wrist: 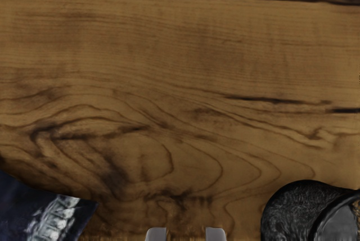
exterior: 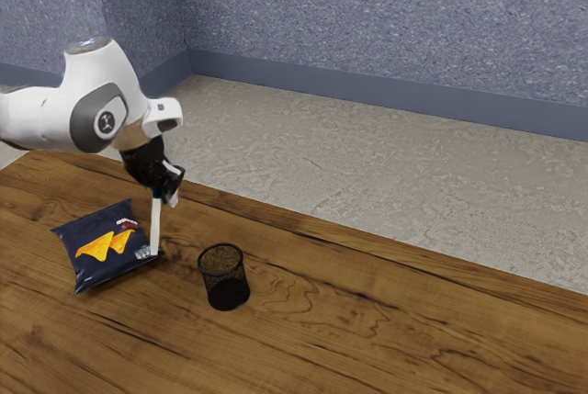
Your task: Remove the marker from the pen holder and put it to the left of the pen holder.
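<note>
Exterior view: angling downward over the wooden table (exterior: 367, 307), clamping the slim white marker (exterior: 155, 229) in the black gripper (exterior: 163, 196), dangling it near the glossy chip bag (exterior: 96, 270) and round mesh pen holder (exterior: 226, 286). Wrist view: revealing two grey fingertips (wrist: 156, 235) standing slightly apart above swirling grain.

The exterior view cut my arm (exterior: 32, 118) off near nine o'clock, my wrist view the pen holder (wrist: 292, 213) and bag (wrist: 17, 213).
</note>
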You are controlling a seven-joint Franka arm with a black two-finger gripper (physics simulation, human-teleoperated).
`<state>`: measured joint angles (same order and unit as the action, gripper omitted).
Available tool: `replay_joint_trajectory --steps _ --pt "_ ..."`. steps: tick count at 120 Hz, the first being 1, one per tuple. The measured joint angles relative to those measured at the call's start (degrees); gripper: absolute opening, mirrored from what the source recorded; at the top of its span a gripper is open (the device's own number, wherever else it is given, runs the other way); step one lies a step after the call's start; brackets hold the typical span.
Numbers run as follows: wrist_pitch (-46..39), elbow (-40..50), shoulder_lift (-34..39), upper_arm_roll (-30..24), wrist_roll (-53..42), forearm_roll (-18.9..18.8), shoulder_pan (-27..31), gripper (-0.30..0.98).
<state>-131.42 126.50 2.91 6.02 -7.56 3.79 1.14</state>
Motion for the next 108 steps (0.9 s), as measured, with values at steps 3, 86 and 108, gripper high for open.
replay_joint_trajectory --steps 3,86,108 --pt "1.43 0.02 -0.57 0.01 0.4 0.62 -0.06 -0.07" --pt "13.77 6.31 -5.32 -0.03 4.94 2.1 -0.74 -0.07" --pt "12.76 6.32 -7.41 -0.07 5.15 0.32 -0.9 -0.07"
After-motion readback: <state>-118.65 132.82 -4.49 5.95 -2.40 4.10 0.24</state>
